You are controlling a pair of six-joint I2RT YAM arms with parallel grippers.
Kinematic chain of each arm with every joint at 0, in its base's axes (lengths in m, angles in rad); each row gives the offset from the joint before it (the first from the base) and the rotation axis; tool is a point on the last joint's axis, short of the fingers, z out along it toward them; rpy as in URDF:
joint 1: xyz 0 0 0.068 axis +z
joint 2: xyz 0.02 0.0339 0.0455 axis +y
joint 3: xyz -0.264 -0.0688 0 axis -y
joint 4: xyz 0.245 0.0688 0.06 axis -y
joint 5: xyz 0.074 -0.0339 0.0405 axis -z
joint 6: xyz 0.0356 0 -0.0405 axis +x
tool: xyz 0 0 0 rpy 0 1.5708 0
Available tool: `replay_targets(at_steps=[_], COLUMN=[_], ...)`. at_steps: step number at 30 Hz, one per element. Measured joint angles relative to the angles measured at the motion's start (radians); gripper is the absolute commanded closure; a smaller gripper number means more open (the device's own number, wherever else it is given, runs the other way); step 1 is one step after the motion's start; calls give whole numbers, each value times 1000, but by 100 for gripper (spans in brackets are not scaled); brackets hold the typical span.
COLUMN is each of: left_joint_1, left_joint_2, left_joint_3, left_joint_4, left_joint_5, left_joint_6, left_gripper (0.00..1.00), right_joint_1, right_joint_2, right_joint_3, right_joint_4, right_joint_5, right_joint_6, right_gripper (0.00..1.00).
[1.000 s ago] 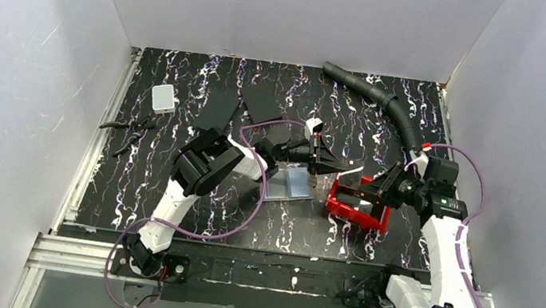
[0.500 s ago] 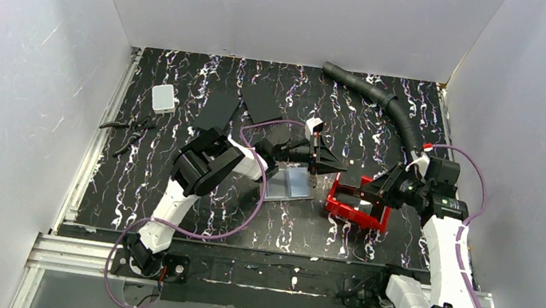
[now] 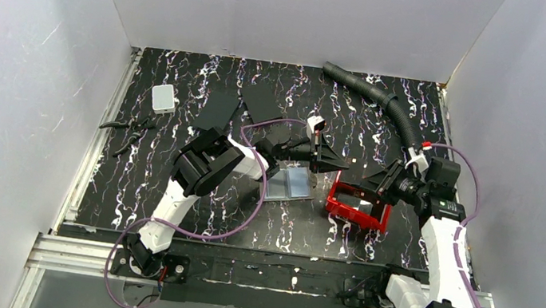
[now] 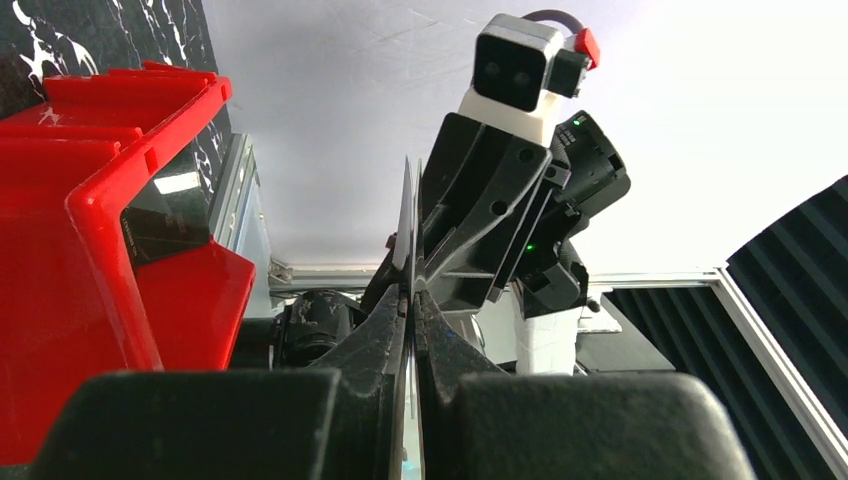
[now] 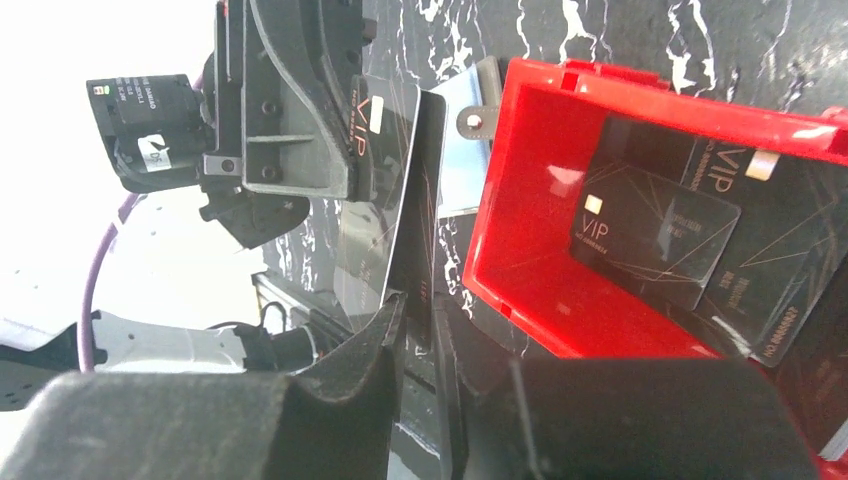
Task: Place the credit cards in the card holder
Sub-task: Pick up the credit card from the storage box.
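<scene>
My left gripper (image 3: 331, 160) is shut on a dark credit card (image 3: 345, 164), held on edge above the table between the card holder and the red tray. In the left wrist view the card (image 4: 408, 220) shows as a thin blade between the closed jaws (image 4: 412, 295). My right gripper (image 3: 371, 188) faces it over the tray's left wall. Its jaws (image 5: 418, 305) stand slightly apart around the near end of the VIP card (image 5: 375, 190). The card holder (image 3: 290, 182) lies open on the table, with its snap tab towards the tray (image 5: 458, 165). Several more credit cards (image 5: 655, 235) lie in the tray.
The red open-topped tray (image 3: 354, 214) sits right of the card holder. Two black slabs (image 3: 218, 110) (image 3: 261, 104), a white box (image 3: 163, 97) and pliers (image 3: 128, 130) lie at the back left. A black corrugated hose (image 3: 375, 96) runs along the back right. White walls close in three sides.
My left gripper has stayed still with the card. The right gripper's jaws have loosened slightly, and it has edged towards the back over the tray.
</scene>
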Motion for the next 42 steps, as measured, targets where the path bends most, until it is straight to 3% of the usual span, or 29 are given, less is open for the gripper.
replay_targets(at_steps=[3, 4, 13, 19, 23, 26, 35, 38, 42], left_joint_1=[0, 0, -15, -41, -53, -55, -53, -56, -66], left_joint_2=[0, 0, 42, 50, 50, 43, -33, -52, -93], left_joint_3=[0, 0, 0, 0, -1, -3, 16, 53, 85], left_joint_4=[-2, -2, -11, -75, -138, -175, -412, -527, -676], left_joint_5=[0, -1, -2, -10, -13, -13, -29, -39, -66], left_joint_6=[1, 2, 19, 64, 102, 138, 268, 317, 393], left_gripper=[100, 100, 99, 87, 71, 66, 55, 47, 46], right_joint_1=[0, 0, 3, 7, 8, 6, 6, 6, 6], right_joint_2=[0, 0, -12, -27, -36, -37, -32, -30, -19], right_joint_3=[-34, -36, -14, 3, 20, 29, 81, 97, 151], right_joint_4=[36, 38, -69, -185, -234, -262, -311, -326, -357], right_joint_5=[-29, -35, 65, 160, 217, 283, 394, 420, 466], right_joint_6=[40, 52, 12, -43, -82, -108, -136, -142, -157], right_gripper=[97, 99, 99, 99, 99, 99, 99, 99, 99])
